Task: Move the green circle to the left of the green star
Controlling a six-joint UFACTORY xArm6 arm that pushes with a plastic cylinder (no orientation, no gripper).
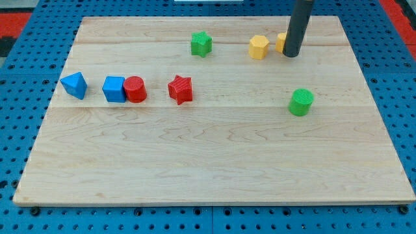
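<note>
The green circle [301,102] stands on the wooden board at the view's right, about mid-height. The green star [201,44] sits near the view's top, left of centre-right. My tip [291,54] is at the lower end of the dark rod near the view's top right. It is above the green circle by a clear gap and well to the right of the green star. It stands just in front of a yellow block [281,41] that the rod partly hides.
A yellow hexagon [259,47] lies just left of my tip. A red star [181,89], a red circle [135,89], a blue cube [114,88] and a blue triangle [75,85] form a row at the view's left. The wooden board [214,169] lies on a blue pegboard.
</note>
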